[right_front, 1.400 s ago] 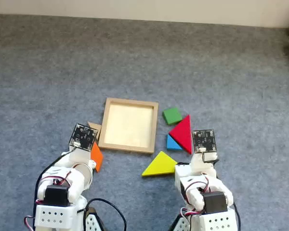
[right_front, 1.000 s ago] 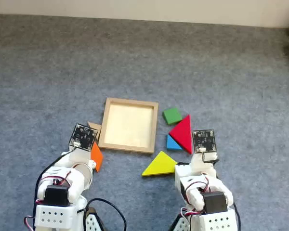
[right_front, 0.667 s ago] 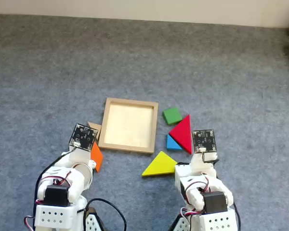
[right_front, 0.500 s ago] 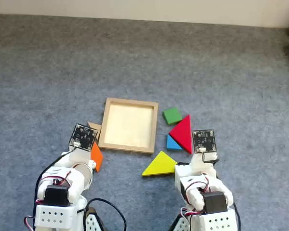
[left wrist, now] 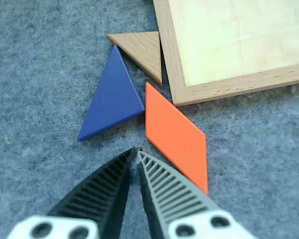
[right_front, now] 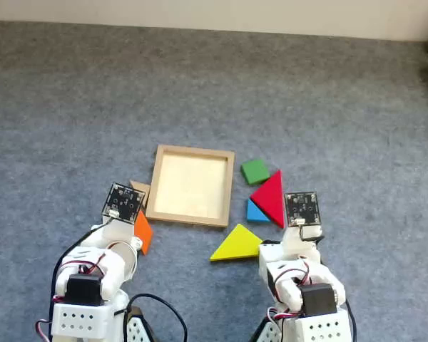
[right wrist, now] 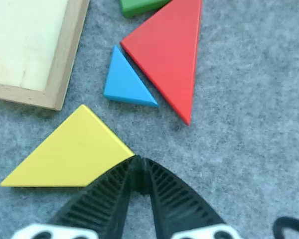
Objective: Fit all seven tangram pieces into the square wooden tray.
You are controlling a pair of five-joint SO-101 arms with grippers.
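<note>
The square wooden tray [right_front: 158, 187] lies on grey carpet with nothing in it. To its left sit a tan wooden triangle [left wrist: 142, 48], a dark blue triangle [left wrist: 112, 97] and an orange parallelogram [left wrist: 175, 133]. My left gripper [left wrist: 136, 152] is shut, its tips just short of the orange piece. To the tray's right lie a green square [right_front: 255, 171], a red triangle [right wrist: 170, 52], a light blue triangle [right wrist: 125, 83] and a yellow triangle [right wrist: 70, 152]. My right gripper [right wrist: 138, 160] is shut, its tips at the yellow triangle's corner.
Both arm bases [right_front: 85, 292] stand at the near edge of the carpet. Open carpet stretches beyond the tray toward the far wall. The tray's wooden rim [left wrist: 229, 87] stands raised beside the orange piece.
</note>
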